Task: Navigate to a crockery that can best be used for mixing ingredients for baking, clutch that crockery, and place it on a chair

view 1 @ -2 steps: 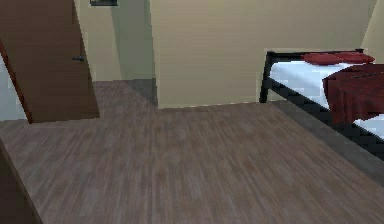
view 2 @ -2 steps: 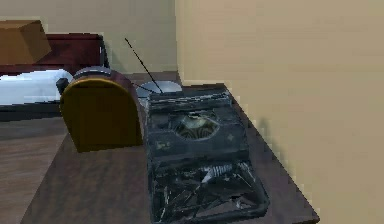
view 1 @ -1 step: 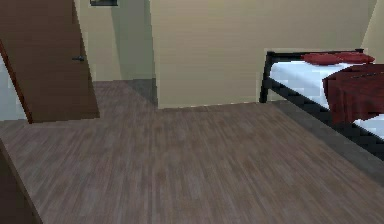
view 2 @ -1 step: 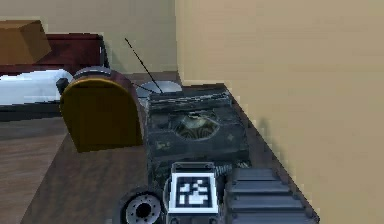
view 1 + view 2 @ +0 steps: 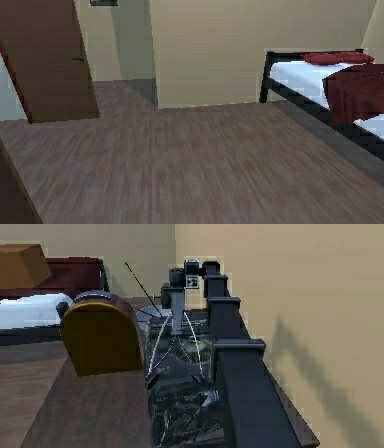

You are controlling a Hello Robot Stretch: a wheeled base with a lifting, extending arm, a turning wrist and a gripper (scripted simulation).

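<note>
In the forward view, a brown door point(image 5: 45, 60) stands at 9 o'clock. A bed point(image 5: 320, 85) with a red pillow point(image 5: 338, 59) is at 3 o'clock.

In the arm side view, the dark arm point(image 5: 235, 364) goes up from 6 o'clock. The hand point(image 5: 175, 304) is near 12 o'clock. Under it, in the middle, is what looks like a see-through bowl point(image 5: 180, 349). I cannot tell if the hand holds it, or if the fingers are apart or together. A rounded yellow-brown object point(image 5: 100, 336) sits at 9 o'clock.
</note>
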